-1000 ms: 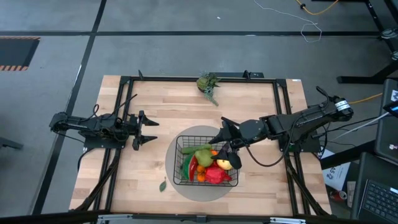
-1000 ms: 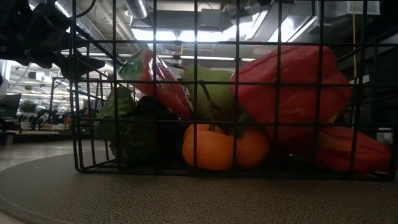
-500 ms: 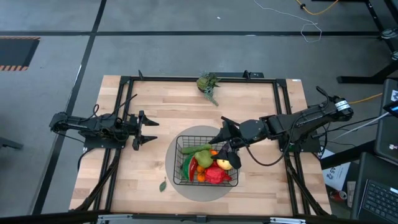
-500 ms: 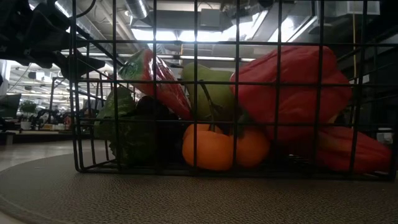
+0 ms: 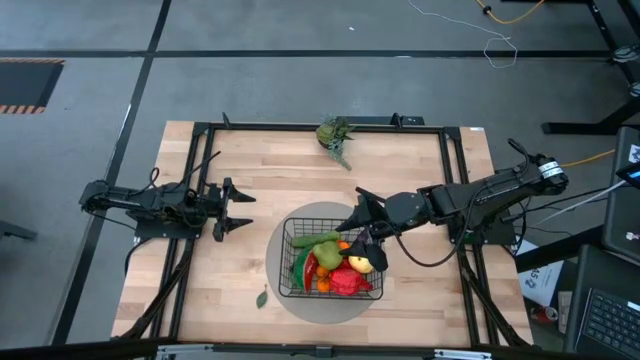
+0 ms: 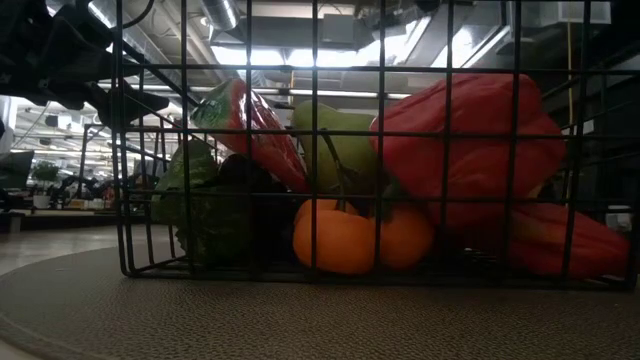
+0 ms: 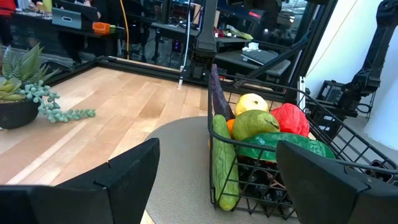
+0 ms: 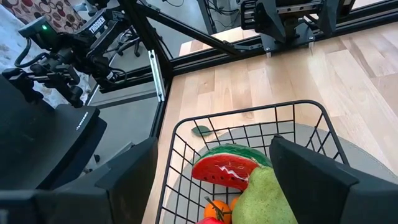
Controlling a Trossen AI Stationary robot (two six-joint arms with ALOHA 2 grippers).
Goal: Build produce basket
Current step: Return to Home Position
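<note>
the right gripper (image 5: 359,222) hangs over the far right corner of the black wire basket (image 5: 283,262). its two fingers are spread wide and nothing is between them. directly under and in front of this gripper the basket stands on a round grey mat (image 5: 308,212), full of produce. the green pear (image 8: 267,196) lies on top, closest to the fingers, and the watermelon slice (image 8: 225,169) is just beyond it. the yellow fruit (image 5: 361,264) sits below the gripper near the basket wall, touching the red pepper (image 5: 347,281). in the low view the oranges (image 6: 345,240) lie at the bottom under the pepper.

the left gripper (image 5: 240,211) waits low over the table, also wide open and empty. the basket is ahead of it, well apart, with a green cucumber (image 7: 222,163) and a purple eggplant (image 7: 214,93) leaning on the wall toward the table's far edge. a small potted plant (image 5: 335,135) stands at the far edge of the table, and one green leaf (image 5: 262,297) lies on the wood beside the mat.
</note>
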